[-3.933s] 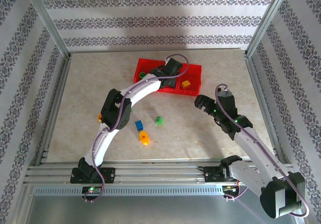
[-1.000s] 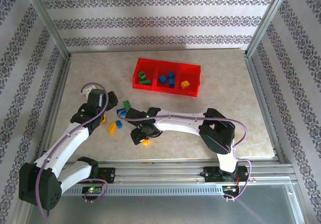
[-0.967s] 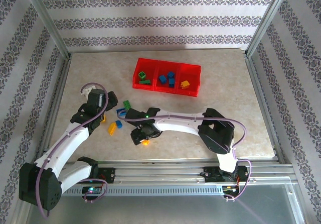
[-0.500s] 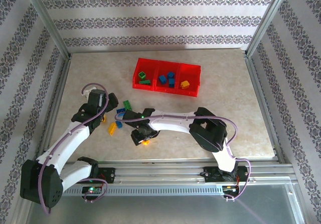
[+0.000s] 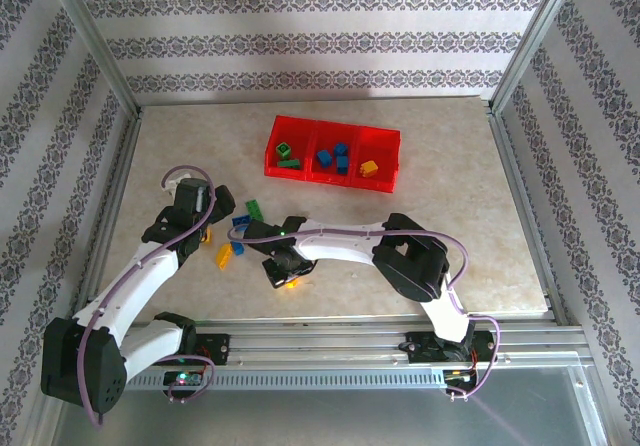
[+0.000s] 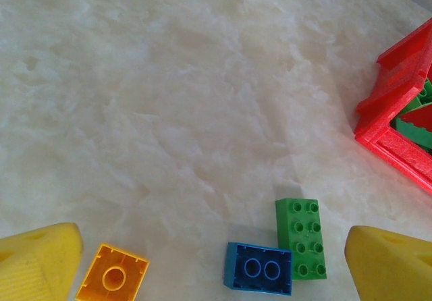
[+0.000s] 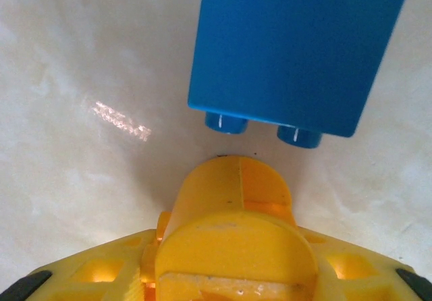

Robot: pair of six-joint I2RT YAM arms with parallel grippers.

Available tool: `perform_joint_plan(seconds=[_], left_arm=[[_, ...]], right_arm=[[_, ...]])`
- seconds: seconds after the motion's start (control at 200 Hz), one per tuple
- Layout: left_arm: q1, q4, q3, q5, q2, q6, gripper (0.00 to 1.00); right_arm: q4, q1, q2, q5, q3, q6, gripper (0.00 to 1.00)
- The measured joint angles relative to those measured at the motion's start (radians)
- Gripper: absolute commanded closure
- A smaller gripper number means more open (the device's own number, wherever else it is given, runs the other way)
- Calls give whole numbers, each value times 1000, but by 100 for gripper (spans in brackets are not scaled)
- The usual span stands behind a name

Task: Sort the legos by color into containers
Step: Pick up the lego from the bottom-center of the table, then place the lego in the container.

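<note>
Legos lie partly in the tray, others loose on the desk. The right jaws, wider a second ago, now clamp a yellow lego; the left jaws are now wide apart.

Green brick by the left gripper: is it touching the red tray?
Apart. The left wrist view shows a stretch of bare table between the green brick and the nearest corner of the red tray.

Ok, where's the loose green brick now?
Top view, left of centre on the table: the green brick lies beside a blue brick, nearer than the red tray.
</note>
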Motion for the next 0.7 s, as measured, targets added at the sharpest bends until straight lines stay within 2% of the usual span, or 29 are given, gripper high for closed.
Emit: perform_joint_plan(seconds=[0.175, 0.36, 0.525, 0.7], left_arm=[[5, 0, 0, 10, 0, -2, 0], [5, 0, 0, 12, 0, -2, 0], [5, 0, 0, 16, 0, -2, 0], [5, 0, 0, 19, 0, -2, 0]], right_arm=[[2, -20, -53, 3, -52, 0, 63], [-1, -92, -206, 26, -111, -10, 63], [-1, -205, -359, 64, -136, -53, 63], [6, -381, -452, 88, -139, -110, 62]])
